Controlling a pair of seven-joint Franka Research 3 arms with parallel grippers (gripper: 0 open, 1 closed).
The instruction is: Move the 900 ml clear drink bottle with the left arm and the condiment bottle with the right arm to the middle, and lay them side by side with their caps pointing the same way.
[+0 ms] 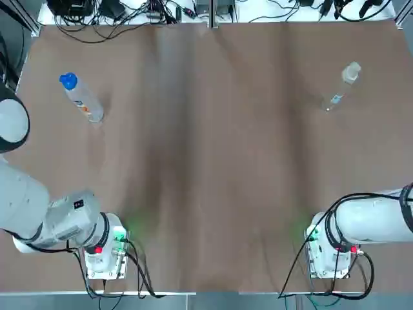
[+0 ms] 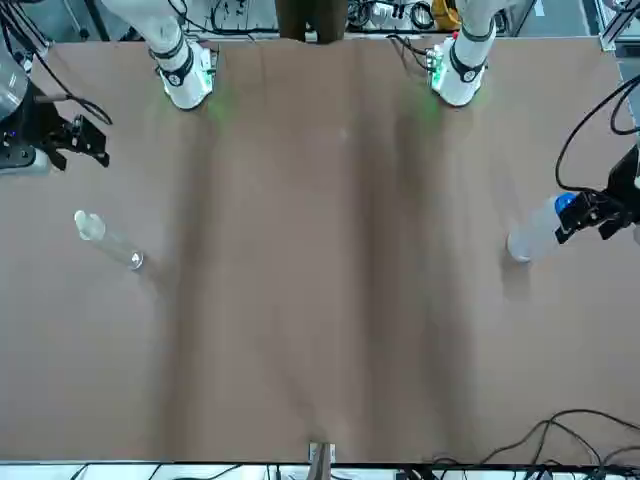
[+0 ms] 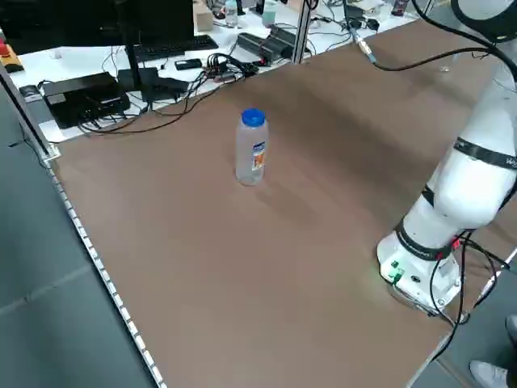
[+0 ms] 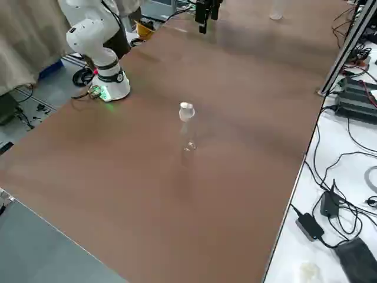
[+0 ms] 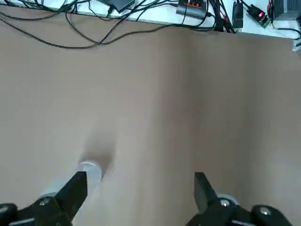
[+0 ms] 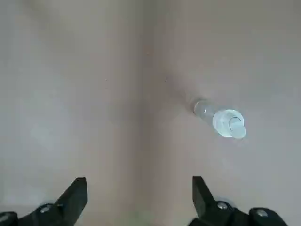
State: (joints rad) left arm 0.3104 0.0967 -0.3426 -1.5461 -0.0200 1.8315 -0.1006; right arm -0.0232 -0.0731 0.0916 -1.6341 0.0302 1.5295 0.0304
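The clear drink bottle (image 1: 82,99) with a blue cap stands upright at the far left of the table, also seen in the left side view (image 3: 251,149). My left gripper (image 2: 600,212) hovers open just beside and above the bottle, whose clear body (image 5: 89,170) shows next to one finger in the left wrist view. The slim clear condiment bottle (image 1: 340,87) stands upright at the far right, also in the right side view (image 4: 187,127). My right gripper (image 2: 72,140) hangs open, apart from it, and the bottle (image 6: 221,120) lies beyond its fingers.
The brown table (image 1: 206,168) stretches bare between the two bottles. Both arm bases (image 1: 103,248) (image 1: 329,248) sit at the near edge. Cables and electronics (image 1: 116,10) line the far edge beyond the tabletop.
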